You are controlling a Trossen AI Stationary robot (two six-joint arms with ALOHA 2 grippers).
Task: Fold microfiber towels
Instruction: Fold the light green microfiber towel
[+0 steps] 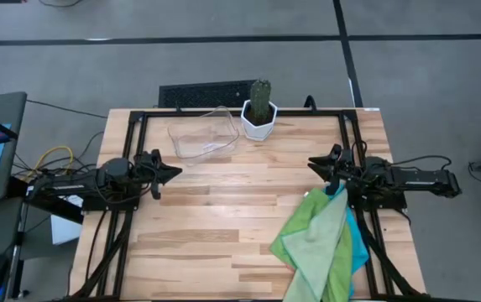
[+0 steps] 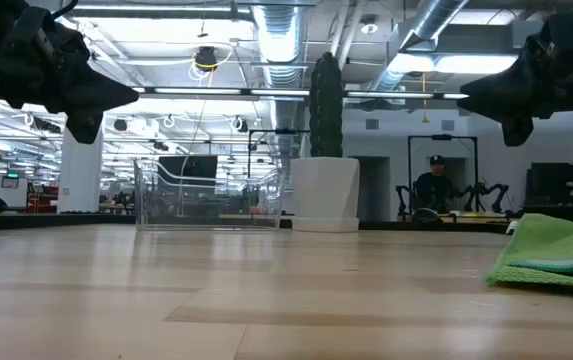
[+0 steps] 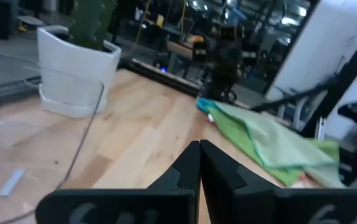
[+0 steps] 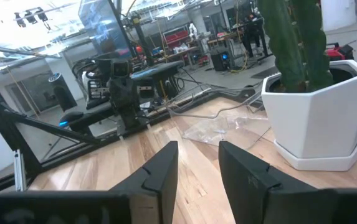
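Towels [image 1: 320, 247] lie heaped just beneath and beside the right gripper [image 1: 314, 163], jaws parted, empty; left gripper [image 1: 175, 173] closed, well apart.

The pale wood surface [image 1: 215, 210] carries a white potted cactus [image 1: 259, 113]. A clear plastic tray [image 1: 204, 134] lies just beside the pot; the heaped microfiber towels [image 1: 324, 243] lie well apart from it, at the opposite edge.

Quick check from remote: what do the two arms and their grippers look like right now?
Both arms are matte black. The left gripper and right gripper each have two flat, angular black fingers. Black cables trail from the arms; yellow wires lie near the left arm's base. No markings readable.
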